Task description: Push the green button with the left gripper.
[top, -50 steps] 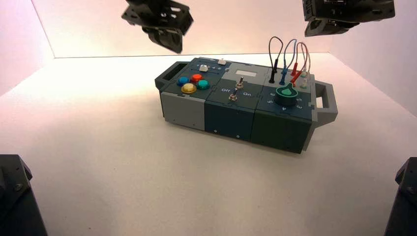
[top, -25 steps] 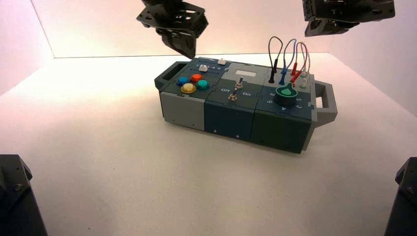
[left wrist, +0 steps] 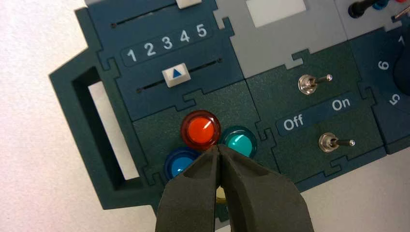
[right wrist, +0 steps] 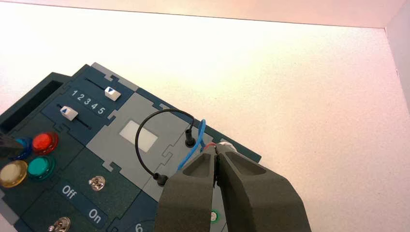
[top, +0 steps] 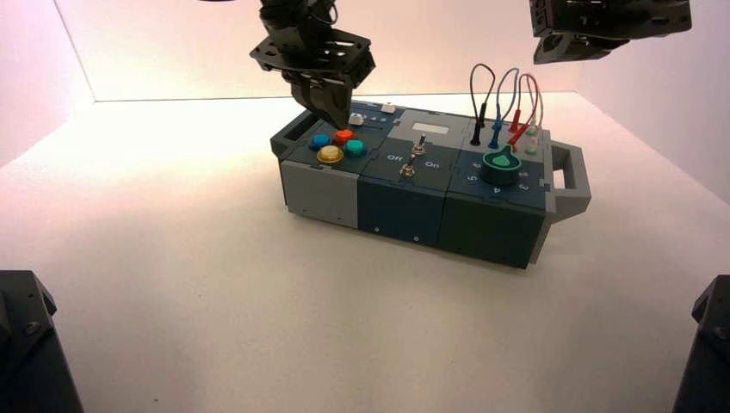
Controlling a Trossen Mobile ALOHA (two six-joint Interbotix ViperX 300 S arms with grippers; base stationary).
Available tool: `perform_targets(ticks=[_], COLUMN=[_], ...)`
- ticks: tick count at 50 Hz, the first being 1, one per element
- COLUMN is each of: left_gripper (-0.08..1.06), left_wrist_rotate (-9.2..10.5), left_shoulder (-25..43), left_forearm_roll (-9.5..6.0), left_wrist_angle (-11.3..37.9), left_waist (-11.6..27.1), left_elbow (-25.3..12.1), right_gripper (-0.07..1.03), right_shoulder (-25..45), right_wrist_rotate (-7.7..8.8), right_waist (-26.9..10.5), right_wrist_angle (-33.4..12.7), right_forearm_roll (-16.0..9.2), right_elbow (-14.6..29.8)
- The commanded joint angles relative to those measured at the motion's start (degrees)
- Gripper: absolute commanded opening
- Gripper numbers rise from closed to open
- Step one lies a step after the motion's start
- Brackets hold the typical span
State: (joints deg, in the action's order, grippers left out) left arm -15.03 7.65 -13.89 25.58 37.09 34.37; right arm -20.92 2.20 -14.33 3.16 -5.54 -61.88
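Note:
The green button (top: 355, 148) is a small teal dome on the box's left end, beside the red button (top: 343, 136), blue button (top: 320, 142) and yellow button (top: 330, 155). My left gripper (top: 336, 119) is shut and hangs just above the button cluster, its tips over the middle of it. In the left wrist view the green button (left wrist: 239, 142) lies just beside the shut tips (left wrist: 217, 148), with the red button (left wrist: 200, 129) and blue button (left wrist: 181, 163) close by; the yellow one is mostly hidden under the fingers. My right gripper (top: 551, 53) is parked high at the back right, shut (right wrist: 216, 149).
The box (top: 405, 206) carries two sliders (left wrist: 176, 75) with numbers 1 to 5, two toggle switches (left wrist: 309, 83) by "Off" and "On", a black dial knob (top: 501, 166) with green pointer, and looped wires (top: 504, 95). Handles stick out at both ends.
My left gripper has moved right and down from high at the back left to just above the button cluster. The right arm has not moved.

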Motion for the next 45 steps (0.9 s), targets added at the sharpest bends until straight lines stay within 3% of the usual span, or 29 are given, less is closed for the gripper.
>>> perform_targets(ticks=[1,20,45], left_gripper=[-0.03,-0.03,-0.03], left_wrist_rotate=[0.0,0.09,0.0], left_shoulder=[-0.4,2.5,2.7], left_forearm_roll=[-0.09,-0.09,-0.26], left_wrist_angle=[0.5,3.0,2.3], left_waist=[1.2,2.5,2.5], left_elbow=[-2.0,-4.4,-4.7], right_gripper=[-0.02,-0.02,-0.02], right_shoulder=[-0.3,-0.3,-0.3], right_wrist_rotate=[0.0,0.09,0.09], right_waist=[-0.1,-0.1,-0.1], right_wrist_angle=[0.5,0.5,0.5], right_forearm_roll=[0.0,-0.1,0.0], right_elbow=[1.5,1.6,1.6])
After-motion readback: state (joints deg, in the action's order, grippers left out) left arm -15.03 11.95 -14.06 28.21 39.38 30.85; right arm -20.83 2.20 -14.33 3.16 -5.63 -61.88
